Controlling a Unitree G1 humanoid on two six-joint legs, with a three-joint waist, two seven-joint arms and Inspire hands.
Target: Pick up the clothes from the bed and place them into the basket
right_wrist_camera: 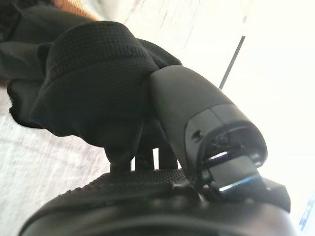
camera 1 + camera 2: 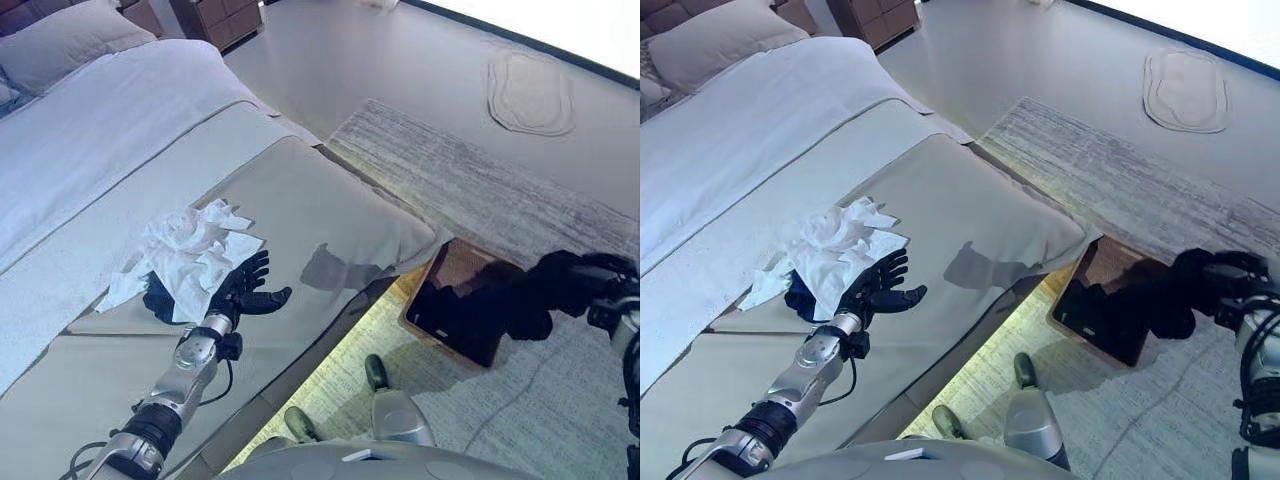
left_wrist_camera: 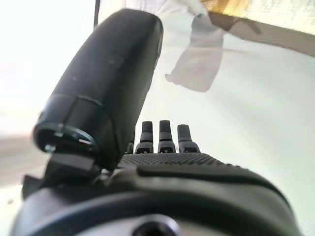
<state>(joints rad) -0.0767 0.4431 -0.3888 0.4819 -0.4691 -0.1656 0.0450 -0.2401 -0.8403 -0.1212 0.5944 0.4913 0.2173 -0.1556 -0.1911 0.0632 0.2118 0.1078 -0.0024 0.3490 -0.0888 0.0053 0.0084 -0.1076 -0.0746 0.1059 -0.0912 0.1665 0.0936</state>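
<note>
A crumpled white garment point(image 2: 195, 252) lies on the beige bed cover point(image 2: 330, 200), with a dark blue garment point(image 2: 158, 298) showing under its near edge. My left hand point(image 2: 247, 288) hovers open beside the white garment, its fingers point(image 3: 160, 135) straight and holding nothing. A brown basket point(image 2: 452, 262) stands on the rug by the bed. My right hand point(image 2: 590, 283) is shut on a black garment point(image 2: 500, 300), thumb point(image 1: 197, 113) pinching the cloth point(image 1: 93, 78). The garment hangs over and into the basket.
A grey striped rug point(image 2: 500, 190) lies under the basket. White sheets point(image 2: 120, 120) and a pillow point(image 2: 60, 40) fill the bed's far end. A wooden dresser point(image 2: 215, 18) stands at the back, and an oval mat point(image 2: 530, 90) lies on the floor.
</note>
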